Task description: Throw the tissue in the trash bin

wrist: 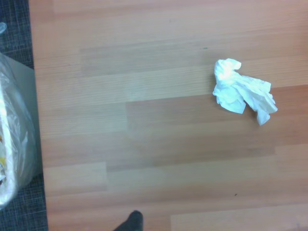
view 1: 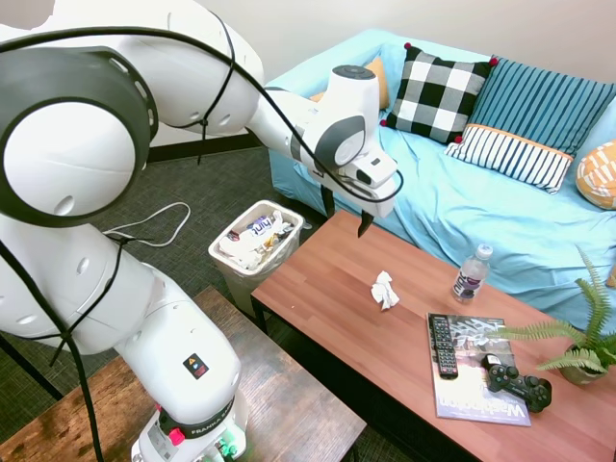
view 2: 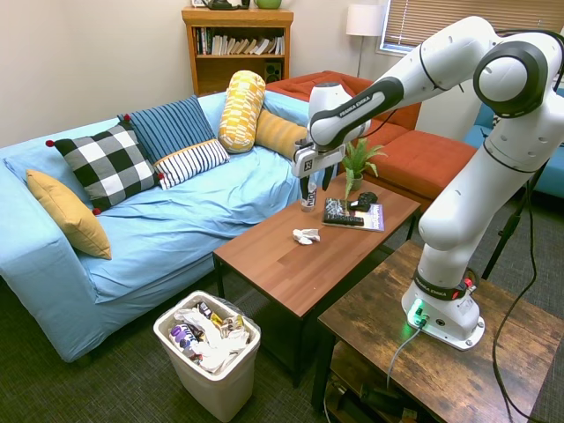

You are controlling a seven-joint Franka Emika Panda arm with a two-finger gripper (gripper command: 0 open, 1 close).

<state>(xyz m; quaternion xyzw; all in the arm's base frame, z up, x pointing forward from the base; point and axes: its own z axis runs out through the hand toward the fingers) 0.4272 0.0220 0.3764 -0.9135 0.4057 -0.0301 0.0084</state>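
— Nothing is done yet, I'd say: the tissue (view 1: 384, 289) lies loose on the coffee table (view 1: 327, 289), below the pincer (view 1: 346, 216) and off to one side.

— And the trash bin (view 1: 227, 264)?

— Beside the table's end, already heaped with wrappers. The arm reaches out over the table, pincer hanging pointed down, open and empty.

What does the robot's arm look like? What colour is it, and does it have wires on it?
The arm is shiny white with round, chunky joints that have grey caps. A black cable runs along it. White lettering is printed on a dark band on one link, and there is a small black badge near the base. The gripper is a white block with two thin dark fingers pointing down.
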